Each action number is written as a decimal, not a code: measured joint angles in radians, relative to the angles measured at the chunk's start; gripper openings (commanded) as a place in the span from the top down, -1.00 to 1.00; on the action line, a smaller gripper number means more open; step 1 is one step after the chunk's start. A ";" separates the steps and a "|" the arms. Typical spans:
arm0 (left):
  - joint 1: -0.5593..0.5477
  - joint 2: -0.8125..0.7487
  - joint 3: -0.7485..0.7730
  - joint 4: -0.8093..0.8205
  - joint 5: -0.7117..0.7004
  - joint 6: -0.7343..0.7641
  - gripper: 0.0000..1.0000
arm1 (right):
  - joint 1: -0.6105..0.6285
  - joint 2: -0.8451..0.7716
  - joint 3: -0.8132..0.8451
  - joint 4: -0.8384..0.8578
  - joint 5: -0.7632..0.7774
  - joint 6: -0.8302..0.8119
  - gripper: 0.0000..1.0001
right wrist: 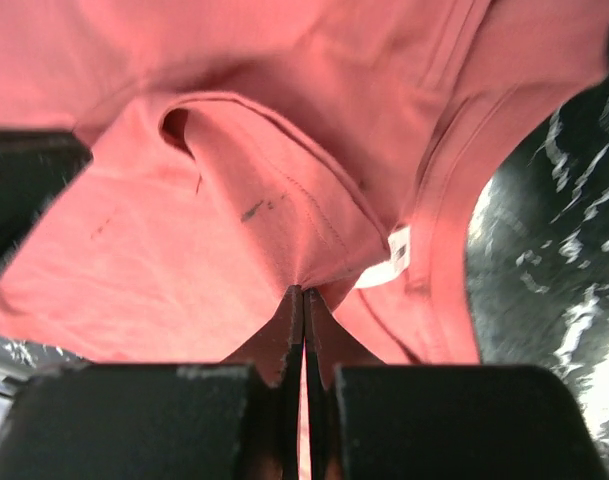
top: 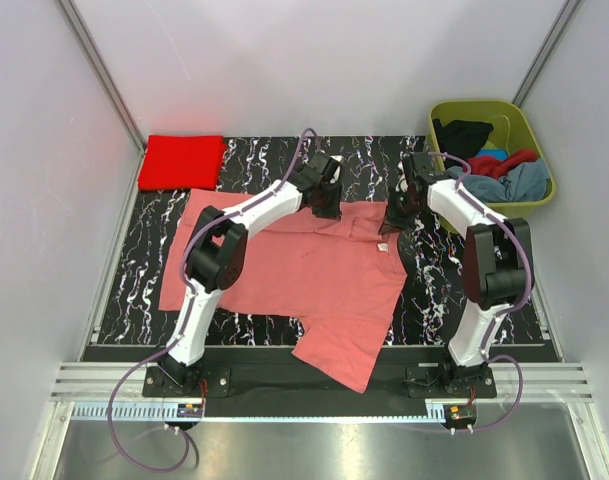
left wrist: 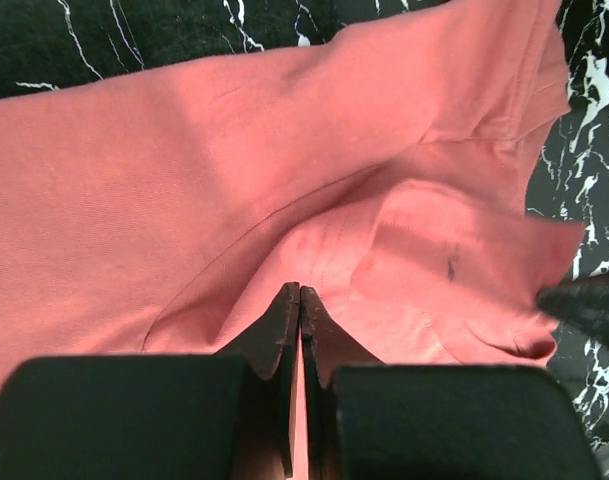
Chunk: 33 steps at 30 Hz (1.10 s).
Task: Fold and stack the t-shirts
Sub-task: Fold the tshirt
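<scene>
A salmon pink t-shirt (top: 314,280) lies spread on the black marbled table, one part hanging over the near edge. My left gripper (top: 329,207) is shut above the shirt, and in the left wrist view the left gripper (left wrist: 300,291) holds no cloth. My right gripper (top: 392,224) is shut on the shirt near the collar. In the right wrist view the right gripper (right wrist: 304,293) pinches cloth beside the white label (right wrist: 389,266). A bright red t-shirt (top: 181,161) lies folded at the far left corner.
An olive-green tub (top: 474,103) stands at the far right, holding a black t-shirt (top: 462,133), a dark red t-shirt (top: 504,162) and a grey-blue t-shirt (top: 521,184). White walls enclose the table on three sides. A metal rail runs along the near edge.
</scene>
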 measured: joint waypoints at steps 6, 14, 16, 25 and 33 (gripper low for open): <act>0.000 -0.024 -0.044 0.010 0.037 0.010 0.41 | 0.014 -0.045 -0.071 0.010 -0.014 0.019 1.00; -0.034 -0.039 -0.099 0.018 0.061 -0.024 0.18 | 0.014 -0.045 -0.075 0.032 -0.003 0.018 1.00; -0.042 -0.039 -0.098 0.026 0.069 -0.039 0.24 | 0.014 -0.044 -0.075 0.032 -0.004 0.017 1.00; -0.049 0.014 -0.061 0.029 0.061 -0.085 0.21 | 0.014 -0.044 -0.075 0.032 0.002 0.015 1.00; -0.053 0.071 -0.008 0.012 0.036 -0.087 0.30 | 0.014 -0.034 -0.074 0.033 0.011 0.010 1.00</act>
